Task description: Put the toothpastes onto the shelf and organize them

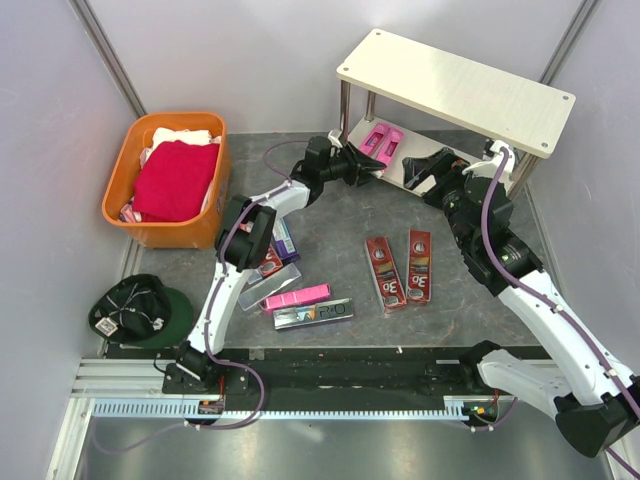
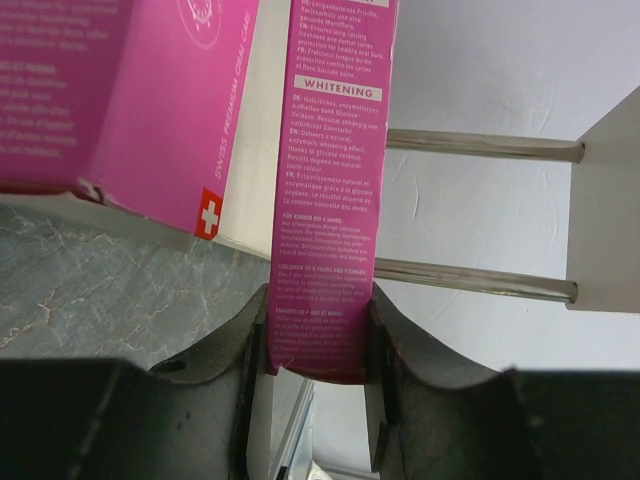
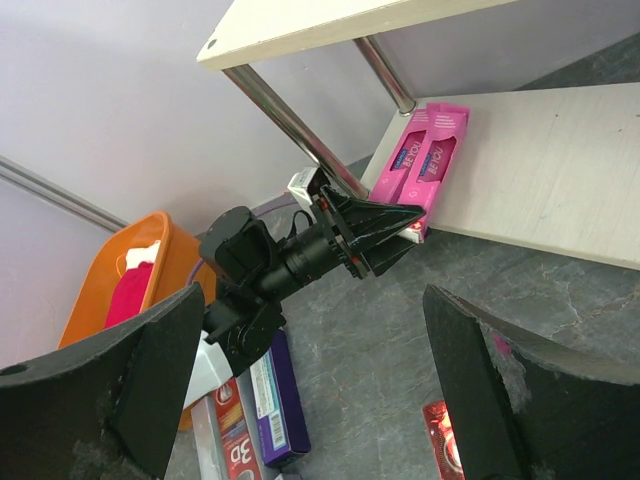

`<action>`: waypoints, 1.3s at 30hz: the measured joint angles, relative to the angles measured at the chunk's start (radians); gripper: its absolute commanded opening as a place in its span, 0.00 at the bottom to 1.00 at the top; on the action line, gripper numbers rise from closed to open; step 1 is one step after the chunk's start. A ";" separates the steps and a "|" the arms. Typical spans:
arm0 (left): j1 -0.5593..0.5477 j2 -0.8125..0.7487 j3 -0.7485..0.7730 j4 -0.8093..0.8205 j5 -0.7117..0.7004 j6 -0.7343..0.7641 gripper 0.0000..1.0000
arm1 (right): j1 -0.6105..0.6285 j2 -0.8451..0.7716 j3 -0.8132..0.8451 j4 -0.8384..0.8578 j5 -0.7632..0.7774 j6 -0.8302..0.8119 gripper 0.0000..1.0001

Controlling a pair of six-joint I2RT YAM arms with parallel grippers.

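Two bright pink toothpastes [image 1: 373,140] [image 1: 391,146] lie side by side on the lower board of the shelf [image 1: 470,90]. My left gripper [image 1: 366,164] is shut on the near end of one pink carton [image 2: 322,230], its jaws pressed against both sides; the other pink carton [image 2: 120,90] lies beside it. My right gripper [image 1: 424,172] hangs open and empty just in front of the lower board [image 3: 540,180]. On the floor lie two dark red cartons [image 1: 385,272] [image 1: 419,265], a pink one [image 1: 298,296], a silver one [image 1: 313,312] and a purple one [image 1: 286,240].
An orange basket [image 1: 125,190] with red and white cloths stands at the left. A dark green cap [image 1: 140,308] lies near the left arm's base. Metal shelf legs [image 2: 480,146] stand close to the held carton. Grey walls enclose the table.
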 measured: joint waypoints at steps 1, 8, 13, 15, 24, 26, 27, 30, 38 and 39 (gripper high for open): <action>-0.004 0.000 -0.001 -0.001 -0.003 0.000 0.14 | 0.000 0.001 0.000 0.000 -0.002 0.000 0.98; -0.055 0.000 -0.003 -0.011 -0.028 0.000 0.16 | -0.003 0.015 0.000 -0.006 -0.036 0.004 0.98; -0.084 0.000 -0.005 -0.023 -0.051 0.000 0.21 | -0.003 0.035 -0.006 -0.013 -0.081 0.019 0.98; -0.089 0.000 -0.005 -0.023 -0.063 -0.001 0.26 | -0.003 0.039 -0.018 -0.014 -0.100 0.029 0.98; -0.080 0.047 0.086 -0.058 -0.134 -0.041 0.89 | -0.003 0.040 -0.075 -0.021 -0.157 0.053 0.98; -0.077 0.055 0.108 -0.071 -0.139 -0.046 0.95 | -0.003 0.040 -0.098 -0.021 -0.166 0.060 0.98; -0.076 0.056 0.116 -0.079 -0.139 -0.048 0.97 | -0.003 0.041 -0.111 -0.021 -0.170 0.063 0.98; -0.077 0.056 0.121 -0.088 -0.139 -0.048 0.98 | -0.003 0.045 -0.145 -0.021 -0.183 0.076 0.98; -0.071 0.014 0.016 -0.094 -0.135 -0.044 0.98 | -0.003 0.059 -0.224 0.022 -0.229 0.129 0.98; -0.070 0.005 -0.004 -0.092 -0.132 -0.043 0.98 | -0.003 0.059 -0.237 0.038 -0.233 0.139 0.98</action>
